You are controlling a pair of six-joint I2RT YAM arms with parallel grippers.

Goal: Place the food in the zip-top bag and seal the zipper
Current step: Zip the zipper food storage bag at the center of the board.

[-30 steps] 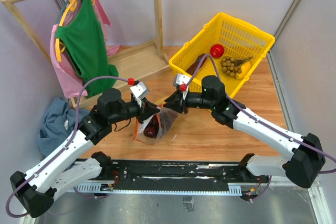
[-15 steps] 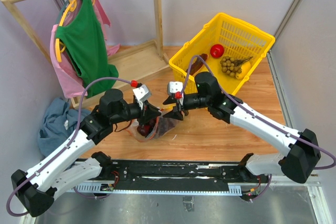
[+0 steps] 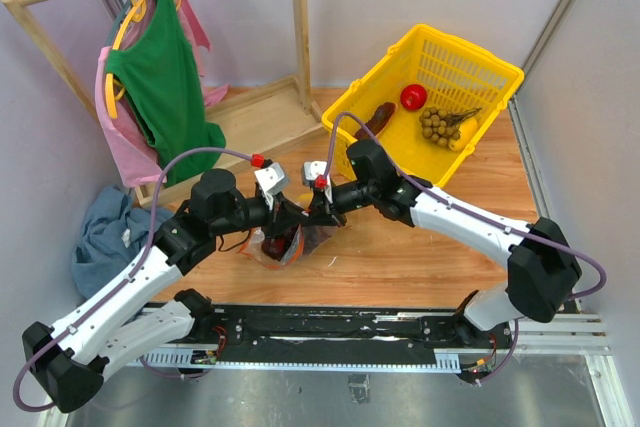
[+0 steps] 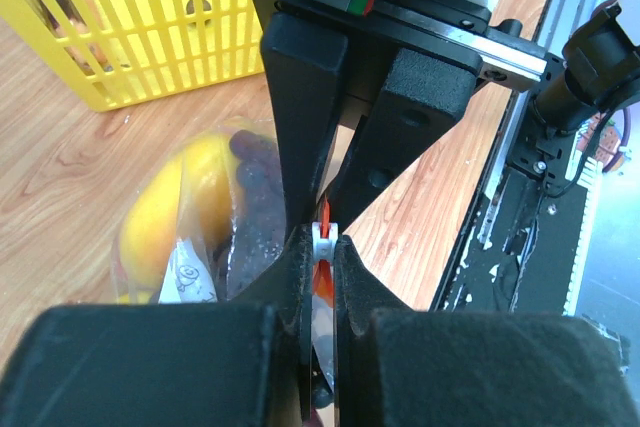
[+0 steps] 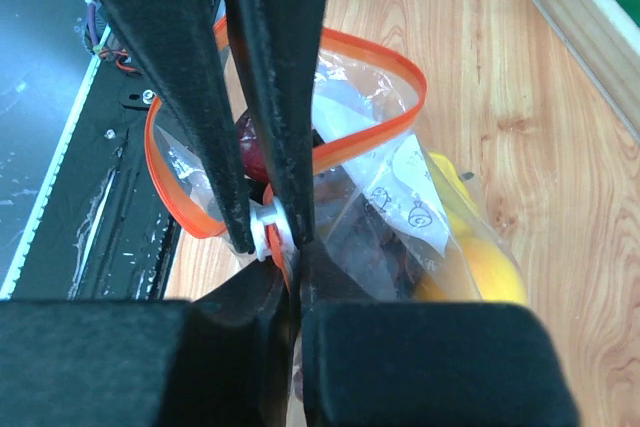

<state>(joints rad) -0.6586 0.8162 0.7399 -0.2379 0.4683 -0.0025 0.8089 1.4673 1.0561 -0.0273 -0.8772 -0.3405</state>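
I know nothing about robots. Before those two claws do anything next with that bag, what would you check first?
1. The yellow pepper and grapes are inside the zip-top bag: ok.
2. The left claw pinches the zipper: ok.
3. The right claw pinches the same strip: ok.
4. The zipper is sealed: not ok; it gapes in an open loop.
5. Nothing is trapped along the strip: cannot tell; the claws hide part of it.
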